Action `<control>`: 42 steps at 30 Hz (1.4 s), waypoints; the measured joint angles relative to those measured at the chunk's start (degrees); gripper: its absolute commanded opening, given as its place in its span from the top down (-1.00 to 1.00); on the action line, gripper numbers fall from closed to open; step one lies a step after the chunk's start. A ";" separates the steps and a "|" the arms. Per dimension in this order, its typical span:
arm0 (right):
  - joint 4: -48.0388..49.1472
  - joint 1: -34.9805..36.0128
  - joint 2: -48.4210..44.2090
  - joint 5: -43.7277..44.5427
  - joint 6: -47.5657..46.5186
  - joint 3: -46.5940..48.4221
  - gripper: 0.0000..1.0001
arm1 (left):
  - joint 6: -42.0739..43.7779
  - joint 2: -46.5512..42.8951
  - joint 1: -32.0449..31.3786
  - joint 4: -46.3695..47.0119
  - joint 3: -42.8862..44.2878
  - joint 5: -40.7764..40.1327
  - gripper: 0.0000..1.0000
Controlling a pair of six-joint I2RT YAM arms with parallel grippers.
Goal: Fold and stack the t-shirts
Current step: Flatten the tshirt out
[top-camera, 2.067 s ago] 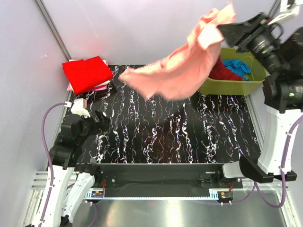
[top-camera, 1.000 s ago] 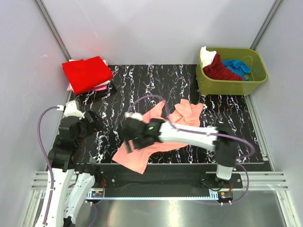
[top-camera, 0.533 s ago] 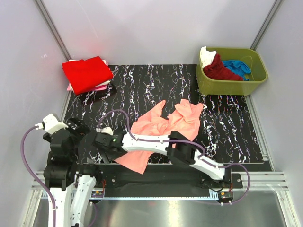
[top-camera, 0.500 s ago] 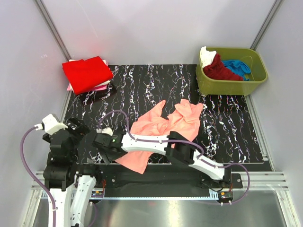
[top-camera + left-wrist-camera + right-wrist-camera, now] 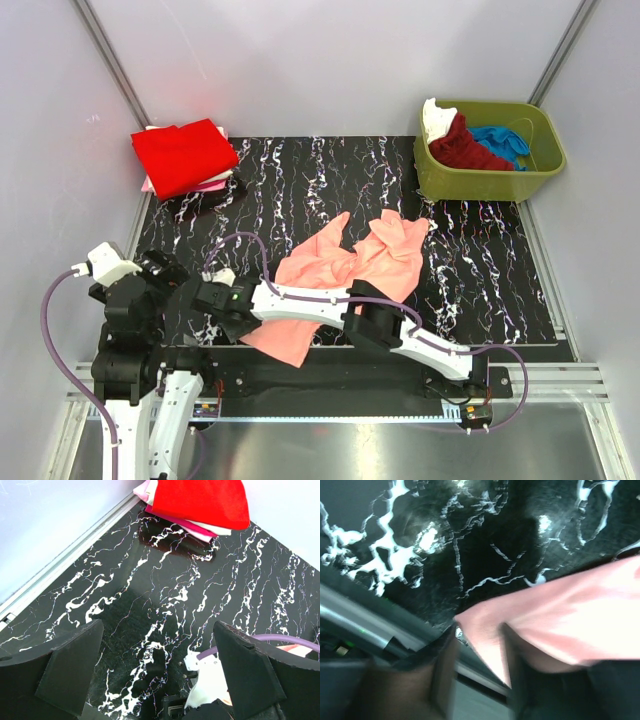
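You find the salmon shirt (image 5: 350, 265) crumpled at the middle of the surface (image 5: 480, 270), with its near left corner hanging over the near edge. The right gripper (image 5: 205, 300) reaches across to that corner. In the right wrist view the fingers (image 5: 445, 665) stand part-way apart on either side of the cloth; the view is blurred, so you cannot tell whether they grip it. The left gripper (image 5: 160, 645) hangs wide open over bare surface at the near left and holds nothing. At the far left corner a folded red shirt (image 5: 183, 155) lies on a pink shirt (image 5: 215, 183). The tub (image 5: 490, 185) at the far right holds a dark red shirt (image 5: 465, 148), a blue shirt (image 5: 500, 138) and a white shirt (image 5: 435, 115)
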 measured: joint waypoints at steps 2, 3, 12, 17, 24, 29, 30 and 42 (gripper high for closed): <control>-0.55 -0.04 0.39 0.55 0.00 0.48 0.40 | 0.00 0.00 0.04 -0.02 0.00 0.02 -0.97; -1.03 -0.07 0.59 0.92 -0.04 0.81 0.42 | 0.02 0.00 0.04 -0.02 0.00 0.02 -0.98; -4.76 -0.39 2.54 1.55 -0.24 4.20 1.00 | 0.04 -0.02 0.04 0.00 0.00 0.22 -0.97; -3.98 -0.57 1.05 2.40 -0.31 2.05 1.00 | 0.09 0.00 0.04 0.00 0.00 0.48 -0.97; -11.37 -5.51 -14.88 12.61 -1.18 -9.22 1.00 | 1.20 -0.17 0.24 0.09 0.00 2.93 -0.98; -12.13 -13.55 -51.52 24.41 2.89 -23.06 1.00 | 2.19 -1.68 0.26 0.94 0.00 5.46 -0.97; -12.68 -15.54 -61.24 26.86 4.48 -26.84 1.00 | 2.43 -1.66 0.26 1.40 0.00 6.21 -0.98; -21.55 -18.23 -98.75 34.71 24.15 -63.76 1.00 | 2.01 14.03 -0.46 6.62 -0.11 22.84 -0.97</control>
